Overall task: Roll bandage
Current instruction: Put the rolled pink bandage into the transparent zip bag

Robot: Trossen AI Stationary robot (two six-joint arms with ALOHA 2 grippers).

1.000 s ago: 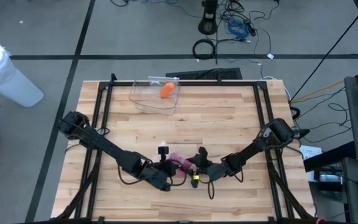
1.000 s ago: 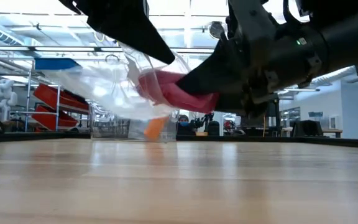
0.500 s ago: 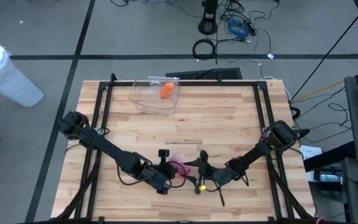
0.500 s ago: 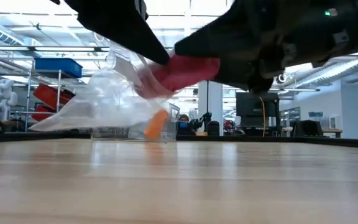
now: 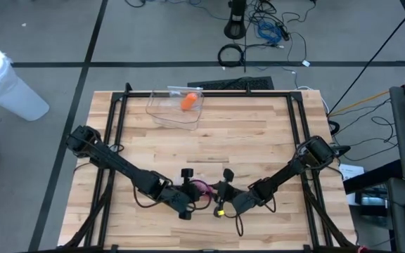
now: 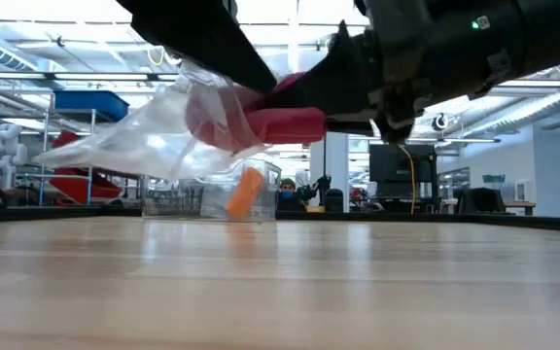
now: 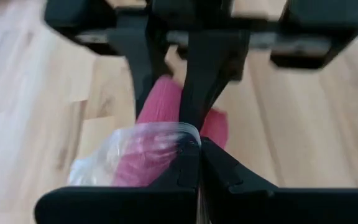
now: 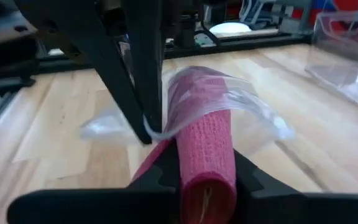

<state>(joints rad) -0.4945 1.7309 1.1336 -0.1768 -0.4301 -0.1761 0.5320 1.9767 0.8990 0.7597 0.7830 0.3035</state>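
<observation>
A pink bandage roll hangs above the table's near middle, its far end inside a clear plastic wrapper. My left gripper is shut on the wrapper and comes from the table's left. My right gripper comes from the right and is shut on the bare end of the roll. In the high view the two grippers meet tip to tip over the roll. In the low view the wrapper trails off the roll, clear of the wood. My left gripper pinches the wrapper's open edge between its two fingers, slanting down from the table's left. The film hangs slack, lifted clear of the table with the roll inside it. My right gripper pinches the roll's bare end between its two fingers, one on each side of it. The fingers come nearly level from the table's right and lie along the roll. The roll is lifted clear and lies about level, its other end in the wrapper.
A clear plastic bin with an orange thing in it stands at the table's far side. Black frame rails run along the table's edges. Bare wood lies between the bin and the grippers.
My right gripper stood open half a second ago, a little toward the table's right. It has come back toward the left gripper and shut on the roll's bare end. The roll has tipped to about level, and the wrapper has swung with it.
</observation>
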